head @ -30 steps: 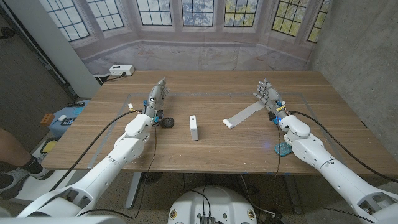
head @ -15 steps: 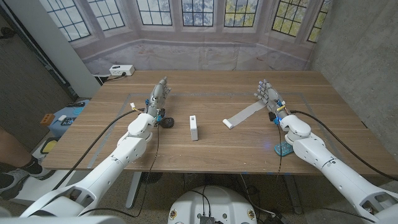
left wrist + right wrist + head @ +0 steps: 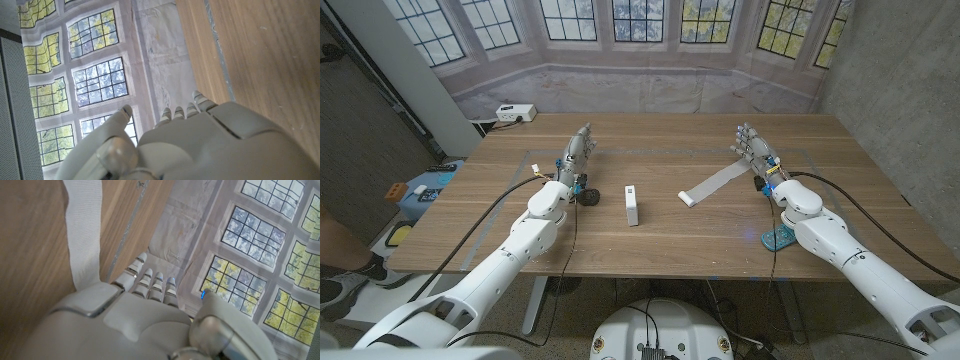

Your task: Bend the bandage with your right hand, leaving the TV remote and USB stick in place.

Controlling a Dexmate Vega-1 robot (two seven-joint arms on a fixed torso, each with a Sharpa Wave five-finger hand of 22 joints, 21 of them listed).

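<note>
Comparing with a second ago: right hand (image 3: 752, 150) almost unmoved, fingers (image 3: 150, 282) straight and close together, holding nothing. Standing just beside the far end of the bandage (image 3: 713, 184), not yet gripping it. Bandage unchanged: a flat white strip running diagonally from the hand toward the tabletop (image 3: 670, 235) centre, near end slightly rolled. No bending begun, so likely an approach step only. Left hand (image 3: 576, 152) unmoved on the far left, fingers straight and together, empty. White TV remote (image 3: 632, 204) at the centre and a small dark object beside the left wrist, both in their earlier places. No brands, labels or legible writing anywhere.
</note>
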